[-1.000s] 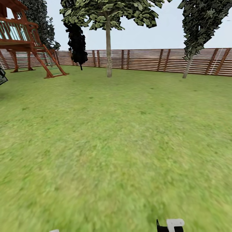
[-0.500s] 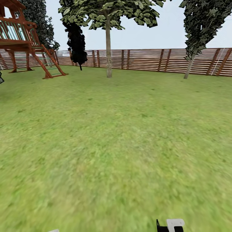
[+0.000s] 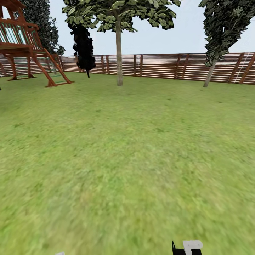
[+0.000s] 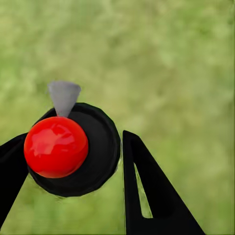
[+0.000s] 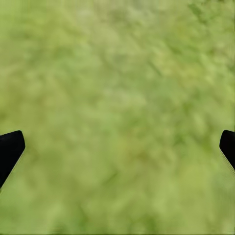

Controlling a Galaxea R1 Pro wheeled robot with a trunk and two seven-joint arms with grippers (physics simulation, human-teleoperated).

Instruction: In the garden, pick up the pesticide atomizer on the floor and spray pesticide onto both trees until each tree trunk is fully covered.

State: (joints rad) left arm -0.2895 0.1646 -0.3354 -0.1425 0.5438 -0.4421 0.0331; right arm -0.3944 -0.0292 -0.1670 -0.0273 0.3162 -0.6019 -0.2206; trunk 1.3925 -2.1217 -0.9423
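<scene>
In the left wrist view my left gripper (image 4: 71, 144) is shut on the pesticide atomizer (image 4: 93, 156). Seen end-on, the atomizer is a dark round body with a red knob and a grey cone nozzle, hanging over blurry grass (image 4: 186, 73). My right gripper (image 5: 117, 144) is open, its black fingertips (image 5: 10, 149) far apart over bare grass. In the head view a tree (image 3: 119, 21) with a straight bare trunk (image 3: 119, 60) stands far ahead by the fence. Another tree (image 3: 221, 28), with dark foliage and a thin leaning trunk, stands at the far right. A bit of my right arm (image 3: 187, 247) shows at the lower edge.
A wide green lawn (image 3: 127, 159) stretches ahead to a brown slat fence (image 3: 166, 66). A red-brown wooden play tower with a ladder (image 3: 32, 46) stands at the far left. A dark conifer (image 3: 84, 46) stands by the fence beside it.
The whole head view has shifted slightly, so the camera moved: the play tower slid left, the right tree slid right, and a dark object left the left edge. Both grippers look unchanged.
</scene>
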